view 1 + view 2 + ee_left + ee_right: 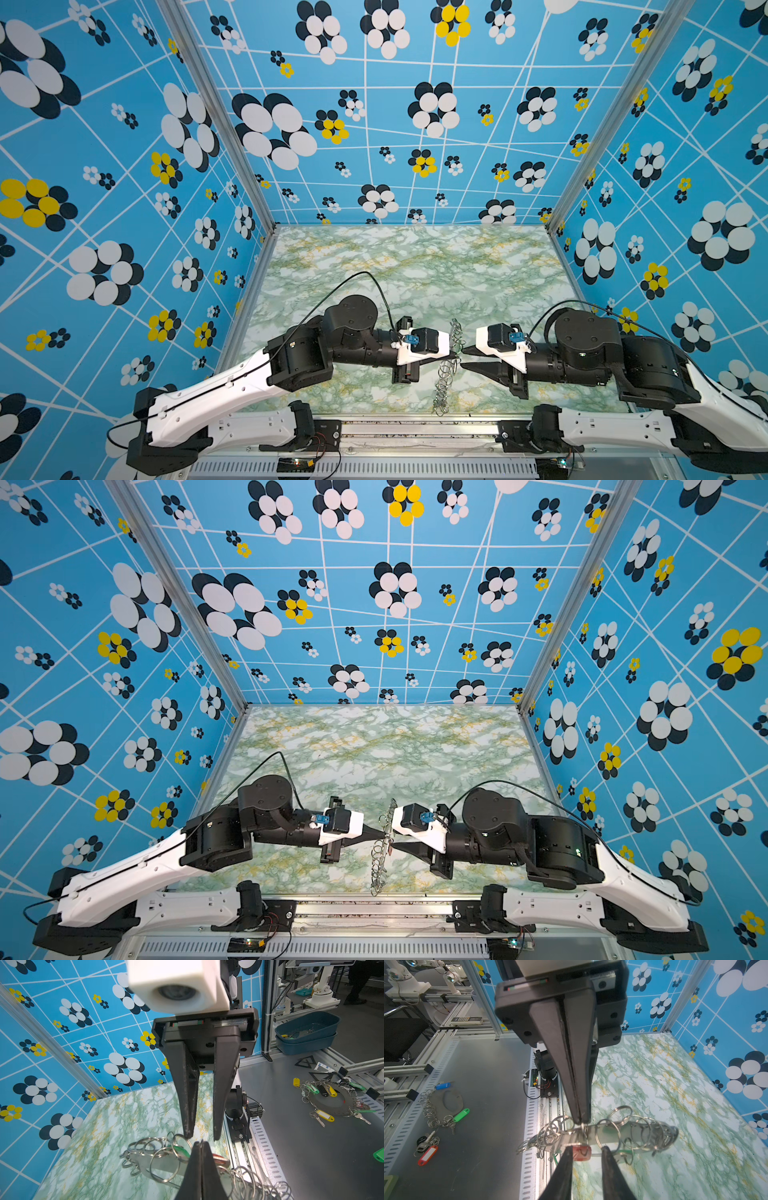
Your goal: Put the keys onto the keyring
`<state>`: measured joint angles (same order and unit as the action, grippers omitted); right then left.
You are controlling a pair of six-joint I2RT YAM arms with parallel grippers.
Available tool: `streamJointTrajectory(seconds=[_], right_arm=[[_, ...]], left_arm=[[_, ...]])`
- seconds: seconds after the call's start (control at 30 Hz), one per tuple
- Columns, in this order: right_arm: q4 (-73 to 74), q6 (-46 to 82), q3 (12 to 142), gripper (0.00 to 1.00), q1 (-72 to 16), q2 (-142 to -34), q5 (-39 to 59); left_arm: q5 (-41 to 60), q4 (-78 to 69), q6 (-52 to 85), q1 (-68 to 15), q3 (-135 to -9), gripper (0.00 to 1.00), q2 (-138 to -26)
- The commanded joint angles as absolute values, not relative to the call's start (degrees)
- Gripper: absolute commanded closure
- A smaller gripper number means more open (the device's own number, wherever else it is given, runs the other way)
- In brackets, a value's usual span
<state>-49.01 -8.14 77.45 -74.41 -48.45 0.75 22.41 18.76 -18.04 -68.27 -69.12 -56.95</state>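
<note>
Keyring (445, 372): a grey crescent plate edged with wire rings (663, 1135), seen edge-on in both top views. It is apparently lifted off the marbled table (415, 270) near the front edge, between the two arms. Left tool (581, 1120): fingers together, pinching the keyring at one ring on its rim and carrying it. Right tool (587, 1148): fingers apart, straddling the red-tagged key (581, 1153) without clamping it; the tag hangs just below the plate. Green-tagged key (180, 1150): lies against the plate among the rings. Whether either key is fully threaded cannot be told. Step in hand, by judgement: letting go of the red-tagged key at its ring. The next move calls for closing the right tool again at the keyring while the left tool holds the plate steady. Obstacles: neighbouring rings crowd both open fingers and could snag them. Outside the cell, on a grey surface, lie spare keyrings (332, 1103) and stacked blue bins (307, 1028), well apart.
</note>
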Motion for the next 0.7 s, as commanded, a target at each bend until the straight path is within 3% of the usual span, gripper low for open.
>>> streamJointTrajectory(seconds=[0.0, 0.23, 0.4, 0.67], right_arm=[[-47.14, -7.24, 76.61, 0.72, -74.18, -47.81, 0.88], [-45.27, -7.46, 76.27, 0.73, -74.18, -47.91, 2.38], [-44.56, -6.72, 75.38, 0.81, -74.19, -47.95, 2.72], [-44.92, -5.66, 74.68, 0.77, -74.16, -47.12, 1.98]], left_arm=[[22.14, 13.34, -18.28, -68.02, -68.16, 1.0, -55.27], [23.2, 10.45, -17.58, -67.85, -67.08, 1.0, -54.99], [22.9, 7.39, -17.53, -67.89, -65.65, 1.0, -54.28], [21.36, 3.48, -18.04, -67.92, -63.57, 1.0, -52.74]])
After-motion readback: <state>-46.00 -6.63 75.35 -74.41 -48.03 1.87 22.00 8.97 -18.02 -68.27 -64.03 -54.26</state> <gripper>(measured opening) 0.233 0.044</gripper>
